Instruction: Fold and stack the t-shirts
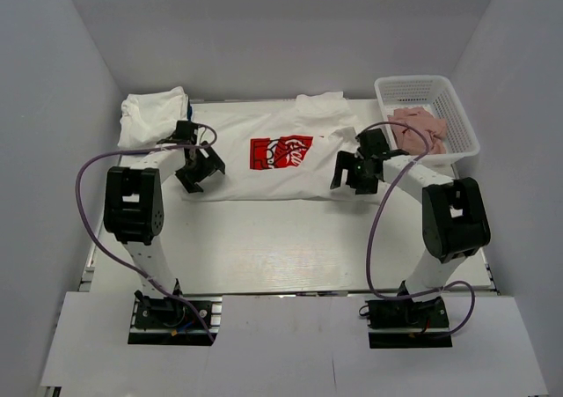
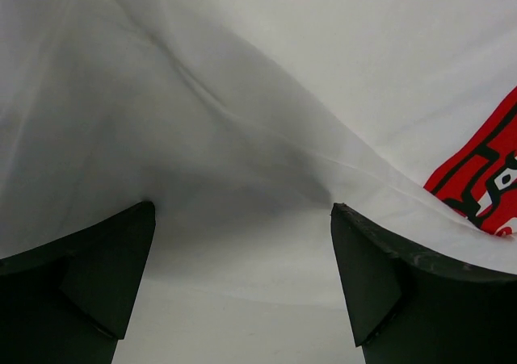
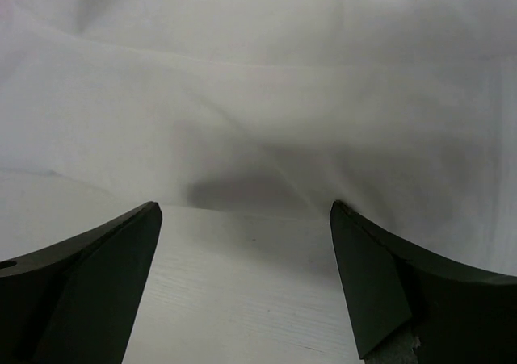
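Between left gripper (image 1: 201,170) and right gripper (image 1: 356,172): printed t-shirt (image 1: 264,164) spread flat, cloth beneath the left, hem just ahead of the right. Both gaping wide, nothing held. Risk: pinching one layer only, or uneven bites, would likely skew the fold

Table (image 1: 264,238): white, wood-grained.
Printed t-shirt (image 1: 264,133): spread flat between left gripper (image 1: 198,172) and right gripper (image 1: 352,175).
Folded t-shirt (image 1: 151,115): beyond left gripper.
Basket (image 1: 413,82): beyond right gripper.
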You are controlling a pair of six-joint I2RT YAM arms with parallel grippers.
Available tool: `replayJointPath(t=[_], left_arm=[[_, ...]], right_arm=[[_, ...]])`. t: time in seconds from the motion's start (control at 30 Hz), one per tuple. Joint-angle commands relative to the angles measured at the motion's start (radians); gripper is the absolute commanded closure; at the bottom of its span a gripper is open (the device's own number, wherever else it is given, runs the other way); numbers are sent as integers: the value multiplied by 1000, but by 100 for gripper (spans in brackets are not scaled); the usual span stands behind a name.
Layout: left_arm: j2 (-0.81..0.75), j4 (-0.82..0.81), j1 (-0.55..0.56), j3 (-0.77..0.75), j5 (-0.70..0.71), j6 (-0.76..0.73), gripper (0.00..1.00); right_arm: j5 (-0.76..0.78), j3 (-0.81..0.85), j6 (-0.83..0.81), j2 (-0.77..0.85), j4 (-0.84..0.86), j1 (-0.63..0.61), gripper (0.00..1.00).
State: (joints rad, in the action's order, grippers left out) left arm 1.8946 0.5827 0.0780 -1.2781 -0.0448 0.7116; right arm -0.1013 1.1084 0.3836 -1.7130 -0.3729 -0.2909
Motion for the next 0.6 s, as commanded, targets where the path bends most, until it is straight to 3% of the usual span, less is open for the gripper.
replayJointPath(t=[0.0, 0.27, 0.57], left_arm=[[-32, -27, -7, 45, 25, -21, 0], [20, 38, -30, 117, 99, -21, 0], [-256, 106, -21, 413, 132, 34, 0]], right_arm=[[26, -19, 6, -22, 71, 25, 10], [12, -212, 26, -4, 86, 104, 10], [-75, -530, 72, 329, -67, 96, 10]])
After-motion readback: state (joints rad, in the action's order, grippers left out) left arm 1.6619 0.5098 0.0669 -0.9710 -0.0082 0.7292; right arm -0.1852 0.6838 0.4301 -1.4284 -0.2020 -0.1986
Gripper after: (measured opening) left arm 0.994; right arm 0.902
